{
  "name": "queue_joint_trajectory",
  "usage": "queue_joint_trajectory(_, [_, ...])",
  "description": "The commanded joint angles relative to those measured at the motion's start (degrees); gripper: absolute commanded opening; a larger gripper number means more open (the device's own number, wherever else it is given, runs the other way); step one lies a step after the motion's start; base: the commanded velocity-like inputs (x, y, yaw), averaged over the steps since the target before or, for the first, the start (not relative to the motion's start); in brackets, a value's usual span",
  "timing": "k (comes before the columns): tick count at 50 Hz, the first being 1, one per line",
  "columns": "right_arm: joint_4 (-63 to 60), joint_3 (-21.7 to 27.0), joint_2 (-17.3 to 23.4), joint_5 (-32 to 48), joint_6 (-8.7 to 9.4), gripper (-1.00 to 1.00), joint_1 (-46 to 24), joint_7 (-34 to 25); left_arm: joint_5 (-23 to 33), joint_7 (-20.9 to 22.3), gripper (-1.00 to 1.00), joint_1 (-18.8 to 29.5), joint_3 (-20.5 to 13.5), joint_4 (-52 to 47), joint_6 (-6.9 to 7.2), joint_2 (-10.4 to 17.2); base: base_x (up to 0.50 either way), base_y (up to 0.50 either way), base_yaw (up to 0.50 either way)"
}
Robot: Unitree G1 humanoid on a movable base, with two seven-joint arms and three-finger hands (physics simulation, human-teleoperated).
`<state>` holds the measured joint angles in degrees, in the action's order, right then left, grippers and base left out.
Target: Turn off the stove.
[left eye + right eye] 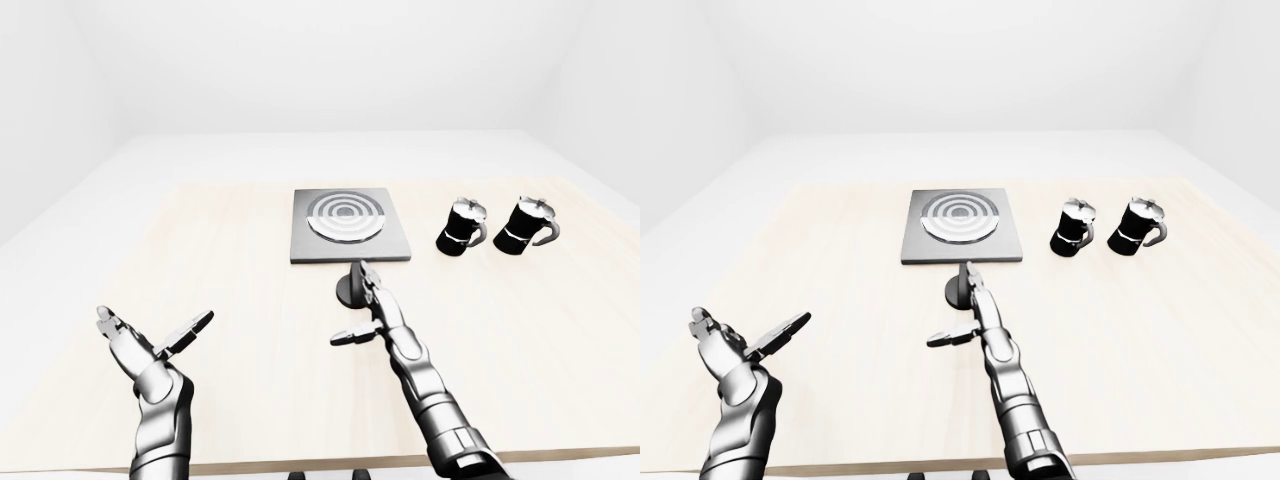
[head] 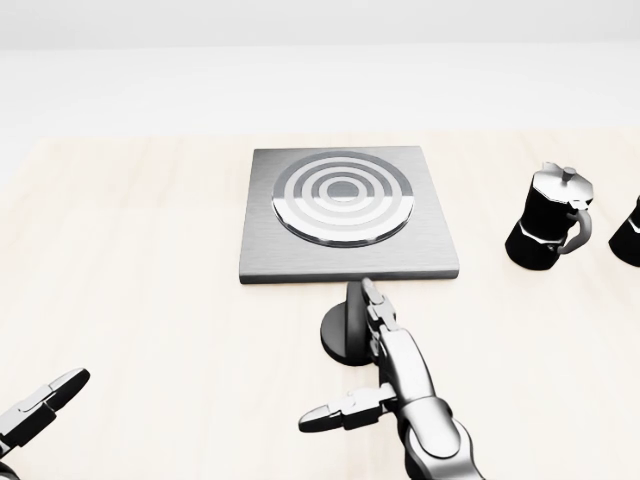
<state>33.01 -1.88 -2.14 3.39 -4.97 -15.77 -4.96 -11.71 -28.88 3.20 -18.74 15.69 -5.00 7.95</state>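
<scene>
Tabletop (image 1: 230, 260) of pale wood, bearing all. Stove (image 2: 346, 212) square and grey at centre, black knob (image 2: 347, 328) just below. Right hand (image 2: 372, 372) spread, fingertips overlapping knob's right edge. Left hand (image 1: 150, 340) open, well apart. Two moka pots (image 1: 462, 227) at right.

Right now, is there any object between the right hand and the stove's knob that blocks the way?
Nothing visible does. The right hand is open, its long fingers already overlapping the right side of the knob in the head view; contact cannot be told. The two moka pots stand far to the right.
</scene>
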Motion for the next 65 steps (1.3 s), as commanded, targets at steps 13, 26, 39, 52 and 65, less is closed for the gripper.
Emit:
queue_joint_trajectory(13, [-9.4,-7.9,-6.5,-2.5,9.97,1.0,4.4,-6.4,-1.6,0.6,1.0,0.2,-0.2,-0.8,0.0,0.1,0.0,0.0,0.0])
queue_joint_trajectory(26, [-10.9,-9.3,-8.5,-3.6,9.97,1.0,1.5,-7.9,-1.7,0.7,1.0,0.0,-0.3,-1.3,0.0,0.1,0.0,0.0,0.0])
queue_joint_trajectory(39, [-8.0,-6.2,-6.8,-3.2,9.97,1.0,-2.2,-8.0,-1.8,1.1,1.0,0.0,-0.4,-1.2,0.0,0.0,0.0,0.0,0.0])
queue_joint_trajectory(52, [22.2,6.8,3.3,-11.8,-0.03,1.0,-16.0,-1.4,-1.9,1.3,1.0,0.0,-0.4,-1.2,0.0,0.0,0.0,0.0,0.0])
queue_joint_trajectory(65, [26.3,6.5,10.4,-10.0,-0.03,1.0,-24.6,-0.4,-1.9,1.3,1.0,0.3,-0.3,-0.6,0.0,0.0,0.01,0.0,0.0])
